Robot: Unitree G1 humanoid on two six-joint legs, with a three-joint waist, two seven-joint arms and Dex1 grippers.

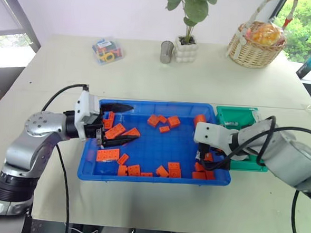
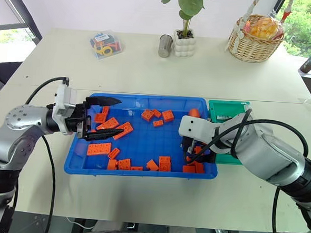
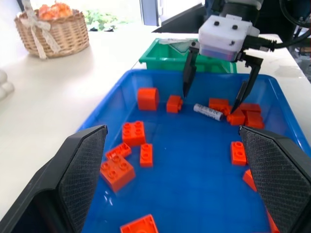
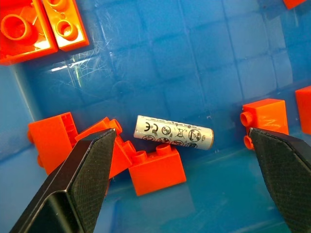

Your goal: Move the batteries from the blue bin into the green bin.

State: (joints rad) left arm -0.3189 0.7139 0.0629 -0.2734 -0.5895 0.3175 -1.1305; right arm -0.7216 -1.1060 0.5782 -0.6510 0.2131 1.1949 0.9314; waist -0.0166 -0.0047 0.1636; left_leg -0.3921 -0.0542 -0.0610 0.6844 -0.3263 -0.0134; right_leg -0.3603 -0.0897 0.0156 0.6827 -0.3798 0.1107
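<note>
The table point(image 1: 148, 68), pale and wide, carries everything else. On its near part lies the blue bin point(image 1: 141, 178), a broad shallow tray strewn with orange bricks point(image 1: 109, 155). Touching the bin's right end stands the green bin point(image 1: 234, 117), smaller and deeper, partly covered by the right arm.

Along the table's far edge, from right to left: a wicker basket point(image 1: 254, 48) with a handle, a potted plant point(image 1: 187, 47) in a white knobbly pot, a metal cup point(image 1: 166, 51) just beside the pot, and a clear box point(image 1: 108, 50) of coloured pieces further left.

The left gripper point(image 1: 117, 124) points level across the left end of the blue bin, above the bricks; its two black fingers stand spread apart with nothing between them. The right gripper point(image 3: 216, 94) points steeply down into the right end of the blue bin; its fingers are also spread wide and hold nothing.

One battery point(image 4: 173, 133), a white cylinder printed with small symbols, lies flat on the floor of the blue bin between the right gripper's fingertips, which stand well to either side of it. An orange brick point(image 4: 157, 167) touches its long side, and further bricks lie close at one end. In the left wrist view the same battery lies among bricks at the bin's end nearest the green bin.
</note>
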